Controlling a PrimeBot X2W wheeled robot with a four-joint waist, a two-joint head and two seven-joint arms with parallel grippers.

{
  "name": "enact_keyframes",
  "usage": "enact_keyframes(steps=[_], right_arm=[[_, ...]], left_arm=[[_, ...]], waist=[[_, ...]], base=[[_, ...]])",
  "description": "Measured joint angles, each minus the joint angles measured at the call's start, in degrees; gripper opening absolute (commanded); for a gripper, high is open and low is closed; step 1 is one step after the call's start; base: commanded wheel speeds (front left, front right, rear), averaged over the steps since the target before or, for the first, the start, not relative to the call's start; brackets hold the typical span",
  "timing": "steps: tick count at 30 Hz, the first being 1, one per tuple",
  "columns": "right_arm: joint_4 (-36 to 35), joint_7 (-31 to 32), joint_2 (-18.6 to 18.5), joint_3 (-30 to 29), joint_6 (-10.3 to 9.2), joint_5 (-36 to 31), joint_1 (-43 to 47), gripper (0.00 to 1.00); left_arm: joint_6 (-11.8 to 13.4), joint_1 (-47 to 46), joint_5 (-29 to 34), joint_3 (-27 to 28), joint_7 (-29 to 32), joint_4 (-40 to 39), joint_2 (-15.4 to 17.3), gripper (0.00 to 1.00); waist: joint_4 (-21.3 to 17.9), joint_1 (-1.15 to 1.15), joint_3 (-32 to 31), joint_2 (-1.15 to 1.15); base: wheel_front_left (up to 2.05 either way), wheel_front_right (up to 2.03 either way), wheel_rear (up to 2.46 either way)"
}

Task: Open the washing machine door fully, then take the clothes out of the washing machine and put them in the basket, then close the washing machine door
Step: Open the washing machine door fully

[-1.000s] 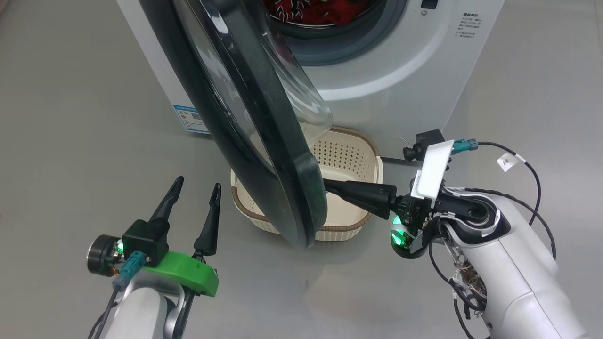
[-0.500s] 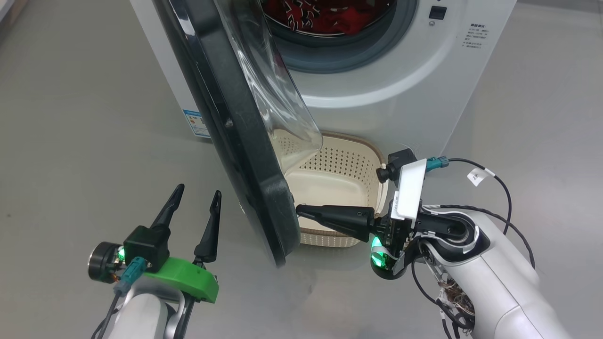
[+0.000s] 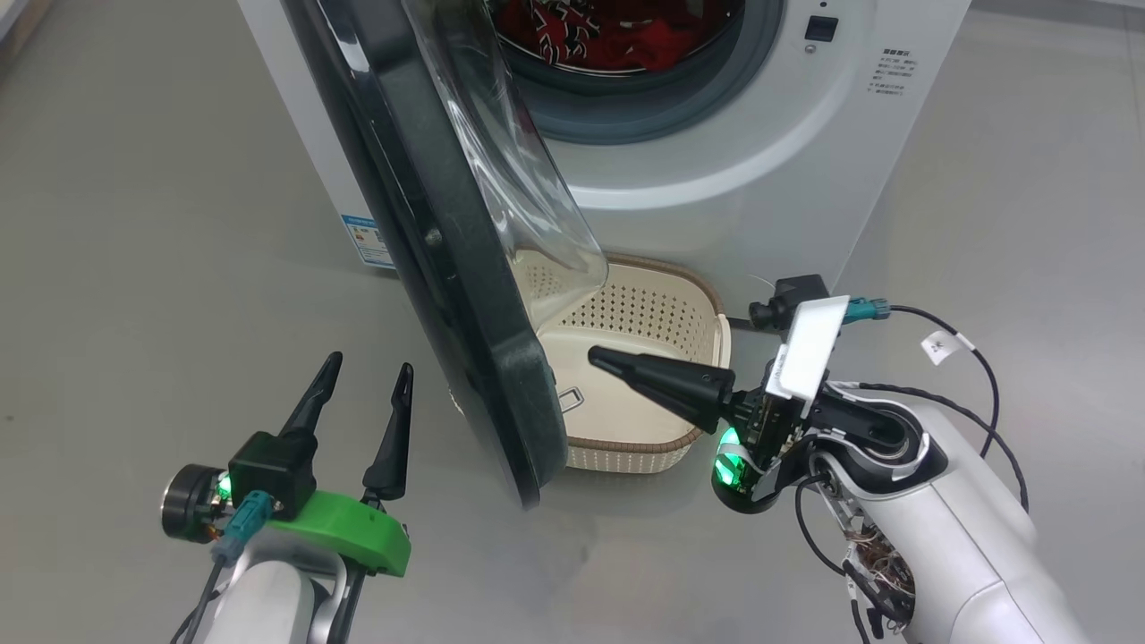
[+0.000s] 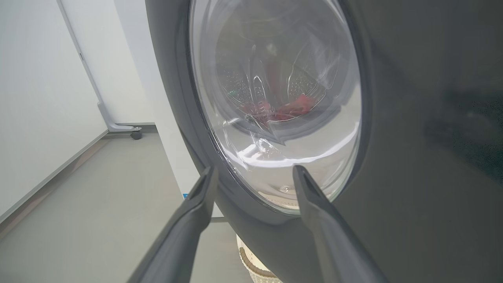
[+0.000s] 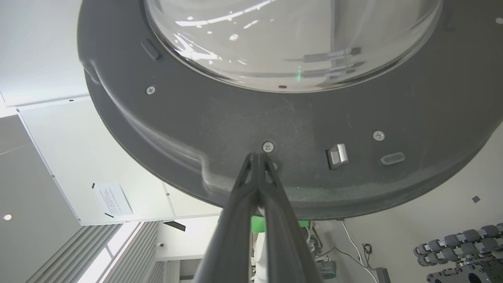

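Black door (image 3: 465,295) has swung wider than a second ago, and your right gripper (image 3: 597,358), pinched shut and holding nothing, now points at its inner side, tip just off it. It likely needs no more pushing. Your left gripper (image 3: 371,362) waits spread wide, outside the door. Under the right gripper the basket (image 3: 707,300) is bare. Up past its tip, red clothes (image 3: 626,40) lie in the washer (image 3: 716,179).
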Motion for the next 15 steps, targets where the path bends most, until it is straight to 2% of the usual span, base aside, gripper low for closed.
enact_keyframes(steps=[11, 12, 13, 14, 15], right_arm=[[-2.65, -8.51, -0.32, -9.69, 1.72, -0.03, 4.02, 0.0], [-2.88, -9.54, -0.6, -10.47, 1.81, -0.33, 4.7, 0.31], [-3.04, -10.57, -0.97, -11.24, 1.83, -0.75, 5.44, 0.48], [-3.16, -11.36, -1.25, -11.88, 1.89, -1.02, 6.21, 0.85], [-3.27, -12.46, -1.47, -12.45, 1.89, -1.54, 7.04, 1.0]], left_arm=[[0.09, 1.13, 0.31, 1.27, 0.0, -0.09, 0.03, 1.0], [0.24, 1.21, 0.44, 1.34, 0.0, -0.1, 0.03, 1.0], [0.38, 1.3, 0.48, 1.46, 0.0, -0.1, 0.02, 1.0], [0.48, 1.36, 0.57, 1.64, 0.0, -0.1, 0.03, 1.0], [0.48, 1.38, 0.62, 1.8, 0.0, -0.11, 0.03, 1.0]], waist=[[-2.29, 0.0, -0.8, 0.0], [-2.5, 0.0, -0.91, 0.0], [-2.71, 0.0, -1.02, 0.0], [-2.91, 0.0, -1.13, 0.0], [-3.11, 0.0, -1.23, 0.0]], base=[[0.0, 0.0, 0.0], [0.0, 0.0, 0.0], [0.0, 0.0, 0.0], [0.0, 0.0, 0.0], [0.0, 0.0, 0.0]])
